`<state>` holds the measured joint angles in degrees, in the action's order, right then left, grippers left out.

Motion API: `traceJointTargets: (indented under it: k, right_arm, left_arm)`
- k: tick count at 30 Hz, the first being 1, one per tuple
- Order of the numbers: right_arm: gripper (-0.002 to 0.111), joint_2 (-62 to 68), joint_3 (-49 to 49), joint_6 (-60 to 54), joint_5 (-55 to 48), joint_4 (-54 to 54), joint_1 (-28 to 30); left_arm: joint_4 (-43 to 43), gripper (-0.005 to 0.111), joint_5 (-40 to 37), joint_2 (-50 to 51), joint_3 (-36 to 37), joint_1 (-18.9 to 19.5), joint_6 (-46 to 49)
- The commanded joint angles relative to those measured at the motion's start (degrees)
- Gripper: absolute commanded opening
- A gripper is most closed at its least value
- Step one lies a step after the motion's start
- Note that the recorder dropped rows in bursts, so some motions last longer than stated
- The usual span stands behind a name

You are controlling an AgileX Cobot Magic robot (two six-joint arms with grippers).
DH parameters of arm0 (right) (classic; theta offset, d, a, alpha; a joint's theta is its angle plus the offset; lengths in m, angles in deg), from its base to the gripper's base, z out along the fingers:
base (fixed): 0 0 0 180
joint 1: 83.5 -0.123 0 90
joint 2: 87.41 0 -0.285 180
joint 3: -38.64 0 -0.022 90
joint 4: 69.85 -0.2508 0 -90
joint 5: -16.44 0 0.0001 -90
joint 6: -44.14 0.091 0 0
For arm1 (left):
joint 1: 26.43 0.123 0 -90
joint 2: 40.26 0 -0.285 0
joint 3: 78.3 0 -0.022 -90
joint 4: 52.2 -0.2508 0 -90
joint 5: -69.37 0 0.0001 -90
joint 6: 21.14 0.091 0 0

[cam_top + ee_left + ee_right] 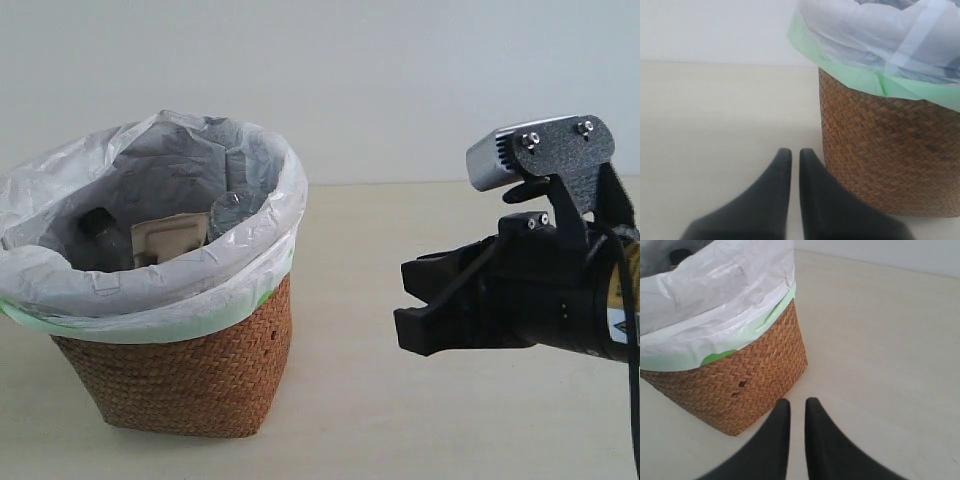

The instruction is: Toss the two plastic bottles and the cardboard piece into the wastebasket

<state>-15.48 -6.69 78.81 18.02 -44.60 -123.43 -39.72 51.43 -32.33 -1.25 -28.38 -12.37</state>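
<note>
The wastebasket (190, 385) stands at the left, brown wicker with a white bag folded over its rim. Inside lie the tan cardboard piece (168, 240), the rounded end of a clear bottle (236, 208) and a black cap (95, 222); no label shows. My right gripper (405, 300) hovers to the right of the basket, shut and empty, its tips (798, 402) well clear of the wicker wall (740, 385). My left gripper (795, 152) is shut and empty, held well above the table, short of the basket. It is out of the exterior view.
The pale tabletop (350, 230) runs back to a white wall. The bag's green edge (850, 75) hangs over the rim. Bare table (880, 340) lies to the right of the basket.
</note>
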Motion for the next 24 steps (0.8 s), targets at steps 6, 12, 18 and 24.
traceJointTargets:
  k: [6, 12, 18, 24]
  right_arm:
    - [0.007, -0.6, -0.2, 0.0, 0.7, 0.3, 0.1]
    - [0.007, -1.0, -0.2, 0.0, 0.6, 0.3, 0.0]
    - [0.007, -11.5, -0.4, -3.1, -4.4, 0.4, 0.0]
    - [0.007, -30.2, -13.0, 2.8, 13.8, -0.7, 7.2]
  left_arm:
    - [-0.1, 0.006, 0.2, -0.1, 0.2, 0.2, -0.5]
    - [-0.1, 0.006, 0.2, -0.1, 0.2, 0.2, -0.5]
    - [-0.1, 0.006, 0.2, -0.1, 0.2, 0.2, -0.5]
    - [-0.1, 0.006, 0.2, -0.1, 0.2, 0.2, -0.5]
